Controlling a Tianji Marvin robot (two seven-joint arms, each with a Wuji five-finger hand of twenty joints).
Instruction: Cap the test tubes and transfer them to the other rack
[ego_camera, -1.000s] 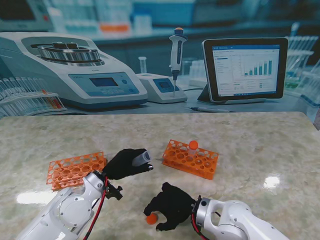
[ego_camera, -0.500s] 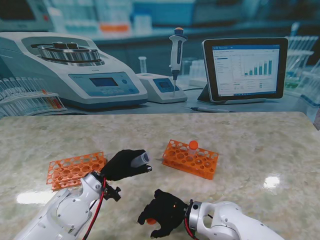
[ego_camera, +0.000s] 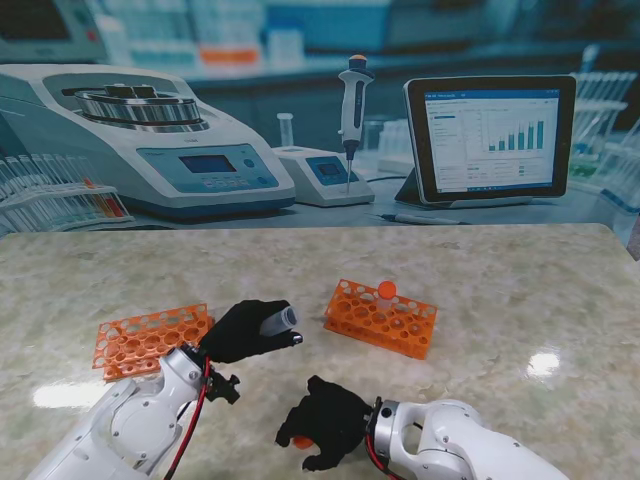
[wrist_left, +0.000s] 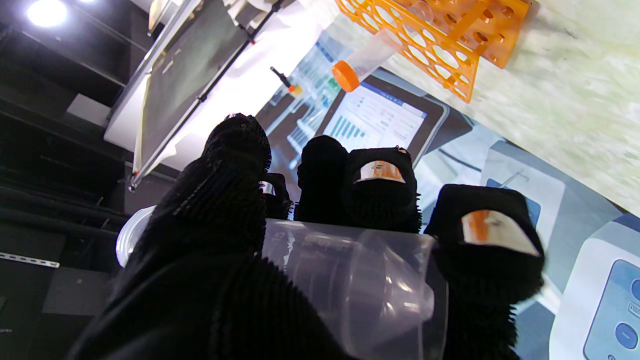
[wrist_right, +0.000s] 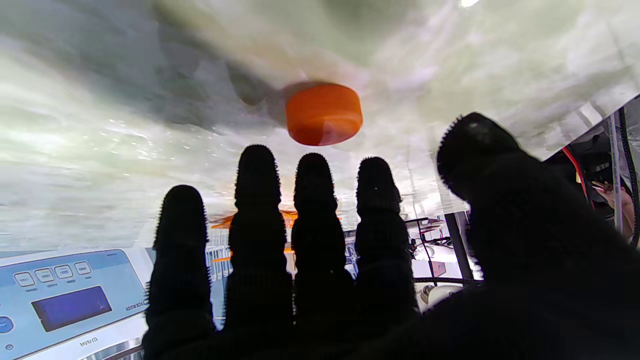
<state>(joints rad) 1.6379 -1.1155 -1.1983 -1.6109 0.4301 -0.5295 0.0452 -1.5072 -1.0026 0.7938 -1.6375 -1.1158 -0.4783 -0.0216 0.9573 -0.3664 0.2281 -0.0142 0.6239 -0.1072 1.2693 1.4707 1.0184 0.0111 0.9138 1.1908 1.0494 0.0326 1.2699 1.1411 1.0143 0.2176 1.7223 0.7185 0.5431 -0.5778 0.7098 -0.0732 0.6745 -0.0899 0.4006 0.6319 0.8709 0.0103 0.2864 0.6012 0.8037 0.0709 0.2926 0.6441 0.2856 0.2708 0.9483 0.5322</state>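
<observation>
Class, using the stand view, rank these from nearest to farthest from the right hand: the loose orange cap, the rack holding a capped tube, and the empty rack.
1. Loose orange cap, on the table at the right hand.
2. Rack with capped tube, farther from me, centre.
3. Empty rack, far left.

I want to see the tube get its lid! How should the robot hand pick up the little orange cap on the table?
Probably by its round side wall, pinched between thumb and fingertips from the side. The cap is a low disc lying flat on the table, so only its rim gives a hold. The right robot hand hovers beside it, fingers spread and not touching. The left robot hand holds the uncapped tube.
</observation>
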